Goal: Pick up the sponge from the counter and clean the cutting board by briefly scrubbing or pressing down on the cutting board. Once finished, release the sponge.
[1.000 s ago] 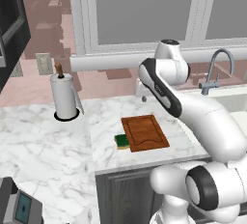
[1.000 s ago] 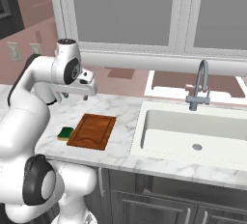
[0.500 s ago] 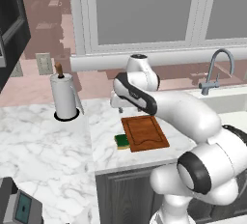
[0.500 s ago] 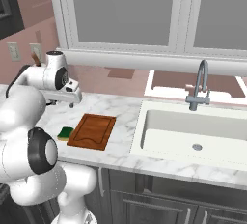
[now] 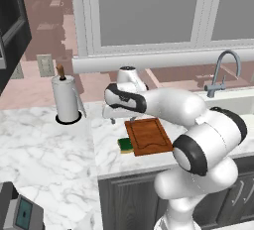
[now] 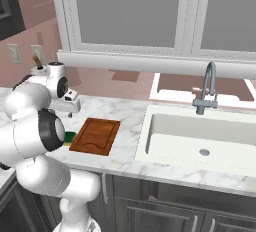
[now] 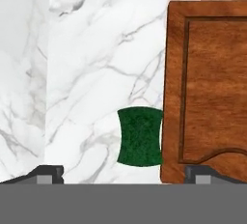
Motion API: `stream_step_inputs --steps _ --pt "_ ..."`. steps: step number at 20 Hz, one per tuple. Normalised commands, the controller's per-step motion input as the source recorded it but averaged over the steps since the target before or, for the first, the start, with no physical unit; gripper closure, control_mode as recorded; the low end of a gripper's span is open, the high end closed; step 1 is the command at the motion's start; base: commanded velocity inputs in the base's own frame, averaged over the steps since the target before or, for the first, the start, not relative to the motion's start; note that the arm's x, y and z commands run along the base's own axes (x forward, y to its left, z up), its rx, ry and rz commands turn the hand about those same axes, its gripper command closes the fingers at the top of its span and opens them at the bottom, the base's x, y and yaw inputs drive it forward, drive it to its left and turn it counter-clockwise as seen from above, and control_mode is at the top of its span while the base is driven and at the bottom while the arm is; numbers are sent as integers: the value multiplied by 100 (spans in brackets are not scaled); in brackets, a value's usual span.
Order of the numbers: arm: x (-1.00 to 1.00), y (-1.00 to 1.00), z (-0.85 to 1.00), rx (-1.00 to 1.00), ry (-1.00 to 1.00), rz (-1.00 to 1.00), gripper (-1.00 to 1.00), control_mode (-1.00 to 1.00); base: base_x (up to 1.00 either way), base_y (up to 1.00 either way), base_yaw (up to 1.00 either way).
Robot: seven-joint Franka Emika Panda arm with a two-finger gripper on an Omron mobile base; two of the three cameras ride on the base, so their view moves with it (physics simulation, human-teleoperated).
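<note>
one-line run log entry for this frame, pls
phase: approach | end effector: open, above counter, empty | sponge: on counter, against cutting board edge | scrub: not started

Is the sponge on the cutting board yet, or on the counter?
On the counter. The sponge lies flat, green side up, against the board's edge, not on it. The open gripper hangs above.

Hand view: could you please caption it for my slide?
Open end effector above green sponge beside cutting board on marble counter.
</note>
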Motion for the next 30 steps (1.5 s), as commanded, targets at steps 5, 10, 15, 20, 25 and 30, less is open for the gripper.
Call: stream_step_inputs --steps 5,10,15,20,25,30 --pt "0 0 -59 0 3 3 -100 -100 0 0 0" --pt "0 0 -37 0 3 5 -100 -100 0 0 0" --pt "0 -2 -35 0 3 4 -100 -100 0 0 0" --pt "0 -1 -34 0 0 5 -100 -100 0 0 0" --pt "0 -4 -20 0 0 1 -100 -100 0 0 0" --pt "0 -10 -4 0 0 0 -100 -100 0 0 0"
